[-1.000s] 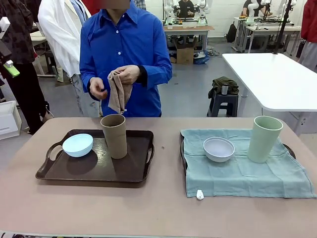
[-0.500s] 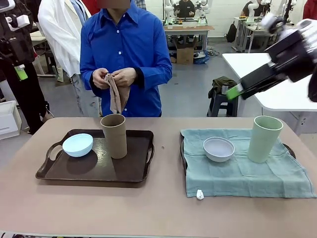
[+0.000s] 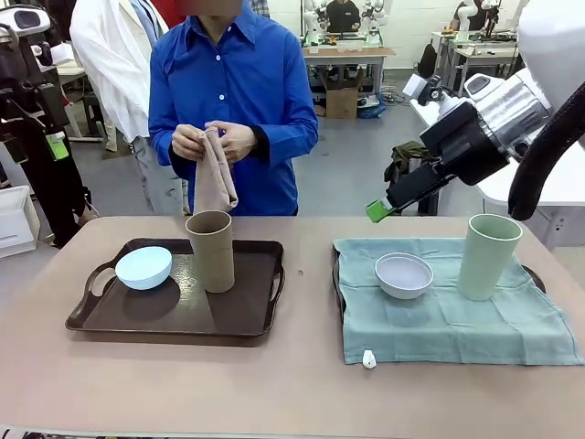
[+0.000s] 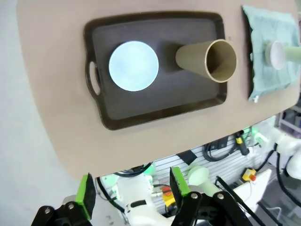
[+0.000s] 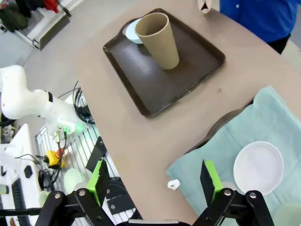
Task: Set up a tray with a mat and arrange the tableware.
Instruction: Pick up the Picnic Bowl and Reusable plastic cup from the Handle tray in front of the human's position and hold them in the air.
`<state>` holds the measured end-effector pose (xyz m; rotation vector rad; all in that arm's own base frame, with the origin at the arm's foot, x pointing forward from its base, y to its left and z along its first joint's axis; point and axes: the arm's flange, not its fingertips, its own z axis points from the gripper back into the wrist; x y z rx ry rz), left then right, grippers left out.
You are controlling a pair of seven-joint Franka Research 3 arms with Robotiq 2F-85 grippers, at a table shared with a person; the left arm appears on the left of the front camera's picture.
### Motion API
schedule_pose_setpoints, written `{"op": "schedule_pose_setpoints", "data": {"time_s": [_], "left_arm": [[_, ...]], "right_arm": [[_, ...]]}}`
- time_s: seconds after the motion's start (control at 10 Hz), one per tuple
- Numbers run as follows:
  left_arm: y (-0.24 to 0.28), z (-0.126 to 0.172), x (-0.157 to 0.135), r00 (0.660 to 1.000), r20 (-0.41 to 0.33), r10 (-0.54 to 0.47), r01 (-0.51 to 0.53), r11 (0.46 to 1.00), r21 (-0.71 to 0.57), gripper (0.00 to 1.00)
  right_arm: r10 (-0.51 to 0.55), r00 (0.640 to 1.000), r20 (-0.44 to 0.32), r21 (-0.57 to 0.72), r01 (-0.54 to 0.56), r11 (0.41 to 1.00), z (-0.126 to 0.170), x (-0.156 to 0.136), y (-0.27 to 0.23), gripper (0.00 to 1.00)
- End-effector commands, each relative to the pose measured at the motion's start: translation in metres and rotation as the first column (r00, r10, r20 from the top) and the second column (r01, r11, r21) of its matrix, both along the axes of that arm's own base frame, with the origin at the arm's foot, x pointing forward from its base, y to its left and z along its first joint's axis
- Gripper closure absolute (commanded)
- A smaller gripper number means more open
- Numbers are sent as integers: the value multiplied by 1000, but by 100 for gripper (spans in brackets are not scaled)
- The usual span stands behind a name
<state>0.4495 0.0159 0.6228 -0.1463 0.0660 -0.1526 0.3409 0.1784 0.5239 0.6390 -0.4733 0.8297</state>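
Tan worktop (image 3: 292,393) lies bare along our near edge, and just beyond it we see two settings side by side. On our left a dark brown tray (image 3: 247,325) has no mat under its pieces: the light blue bowl (image 3: 143,267) sits at its left end and the brown cup (image 3: 211,250) stands upright just beside it. On our right a teal mat (image 3: 439,329) is draped over a second tray (image 3: 536,277), whose dark rim peeks out at the edges; the whitish-grey bowl (image 3: 404,274) and the pale green cup (image 3: 487,256) stand apart on it. We judge that side to be finished and the left tray to be waiting for its own mat. Our right gripper (image 3: 378,211) hangs above the mat's far left corner, its arm reaching in from the right and angled down, fingers spread with nothing between them. Our left gripper (image 4: 132,190) is held high, looking down on the brown tray, likewise spread and empty. At the far side a person's hands (image 3: 233,139) hold a beige cloth (image 3: 218,174), perhaps the missing mat.
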Motion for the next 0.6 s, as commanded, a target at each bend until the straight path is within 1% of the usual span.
{"op": "schedule_pose_setpoints", "data": {"time_s": [0.0,0.2,0.3,0.4,0.5], "left_arm": [[-7,6,-2,1000,13,-15,14,999,40,16],[-7,6,-2,1000,13,-15,14,999,40,16],[-4,2,0,1000,5,-10,10,1000,14,16],[-13,-9,9,1000,-6,-13,13,1000,21,16],[-22,-20,10,1000,14,0,-1,999,42,16]], "right_arm": [[-23,1000,10,-12,23,1000,4,-2,-2,0],[-23,1000,10,-12,23,1000,4,-2,-2,0],[-6,1000,11,-2,6,1000,4,0,-5,0],[111,984,137,11,-113,994,-9,10,10,0],[152,964,216,-17,-153,988,-27,26,37,0]]}}
